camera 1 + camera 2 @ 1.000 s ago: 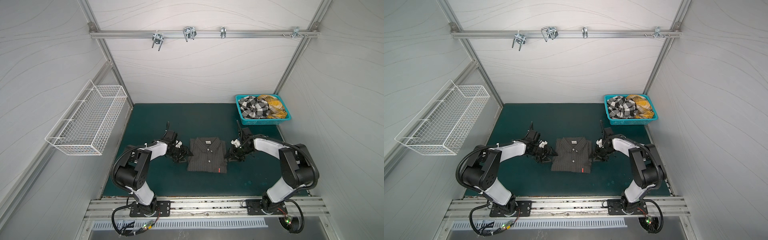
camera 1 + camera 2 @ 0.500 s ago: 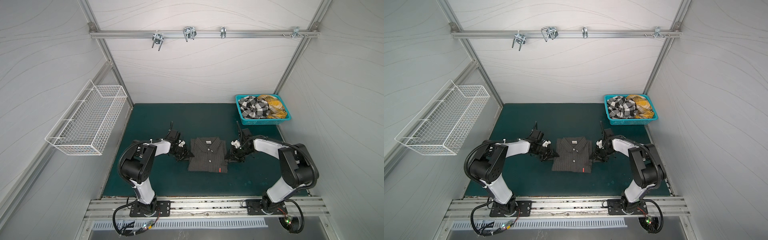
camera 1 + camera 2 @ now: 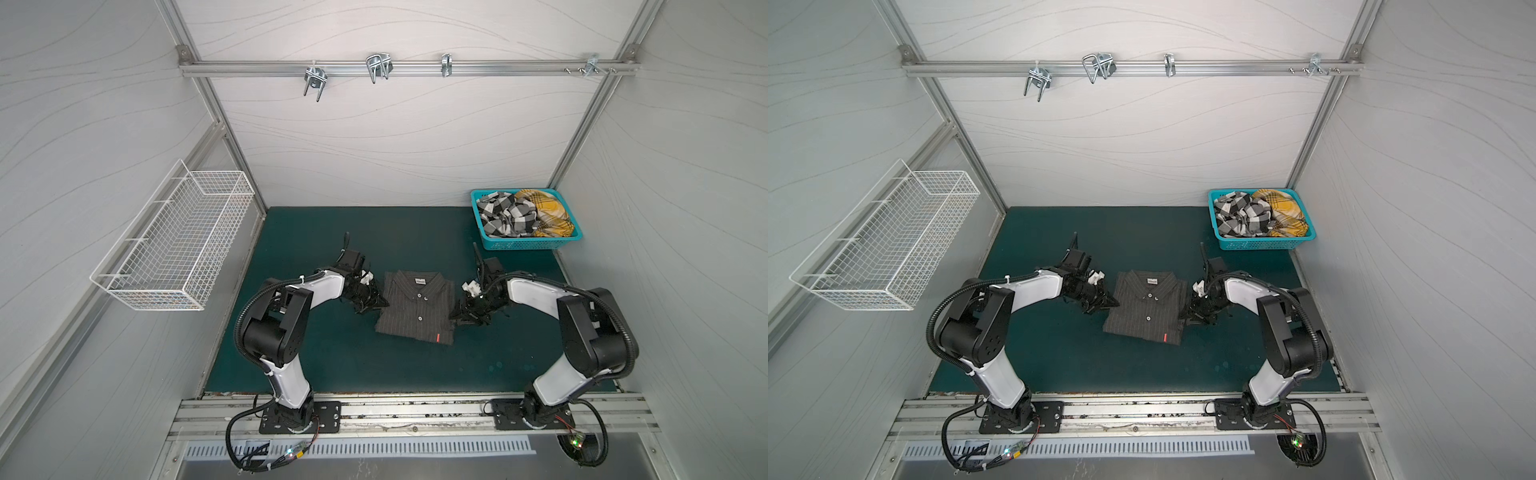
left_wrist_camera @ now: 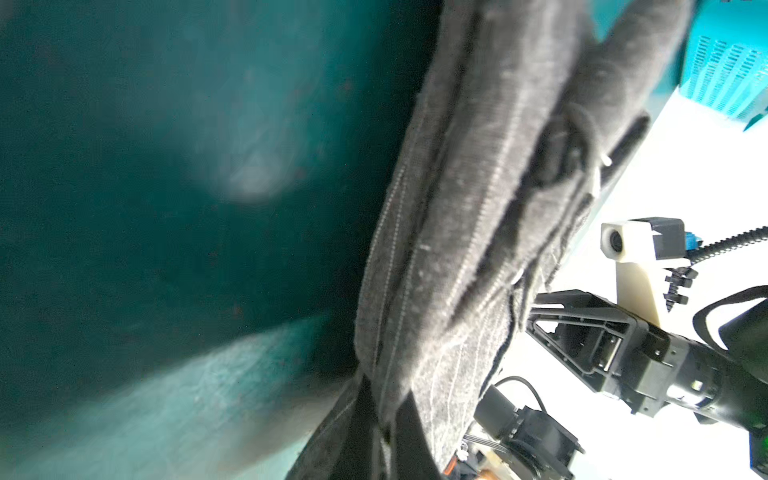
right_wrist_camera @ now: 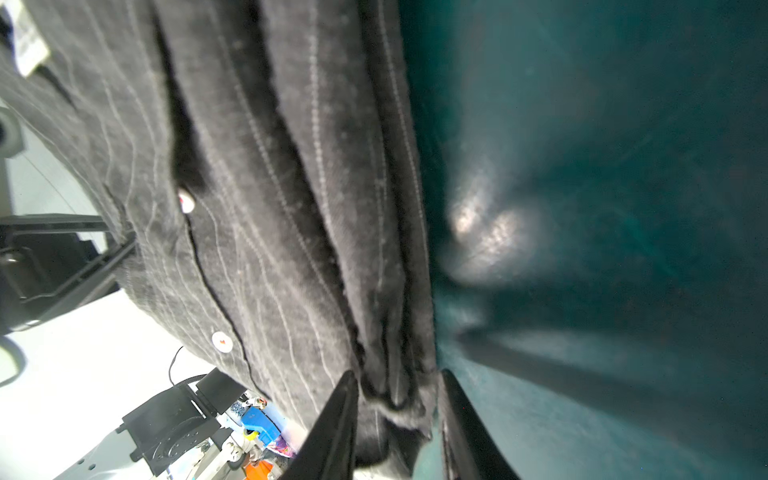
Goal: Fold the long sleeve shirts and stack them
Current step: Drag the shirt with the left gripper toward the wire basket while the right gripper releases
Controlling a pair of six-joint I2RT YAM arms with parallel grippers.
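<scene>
A charcoal grey pinstriped cloth shirt (image 3: pixel 415 309) with pale buttons lay folded into a compact rectangle, collar toward the back wall, at the middle of the dark green matted desk (image 3: pixel 332 357). The left pincer (image 3: pixel 380 305) sat at its left edge, pressed together on a bunch of that cloth, as the left wrist view showed the dark fingers (image 4: pixel 361 415) closed with fabric between them. The right pincer (image 3: pixel 455 320) sat at the opposite edge, its two fingers (image 5: pixel 340 415) open around the stacked layers, not pinching them. The fabric looked soft, light and limp, so it would probably sag and spill open if lifted by one side. Holding both side edges low, through all the layers at once, seemed the surest grip to keep the fold together. A black-and-white checked cloth shirt (image 3: pixel 505 216) and a mustard-yellow plaid cloth shirt (image 3: pixel 544 212) lay crumpled in a teal plastic lattice basket (image 3: pixel 523 244) at the desk's far right corner, not yet folded. Whether the left pincer had caught the bottom layer could not be told, since the underside was hidden. Both wrist views were blurred toward the desk, and the sleeves were tucked out of sight. How much of the two crumpled shirts lay lower in the basket was also hidden.
</scene>
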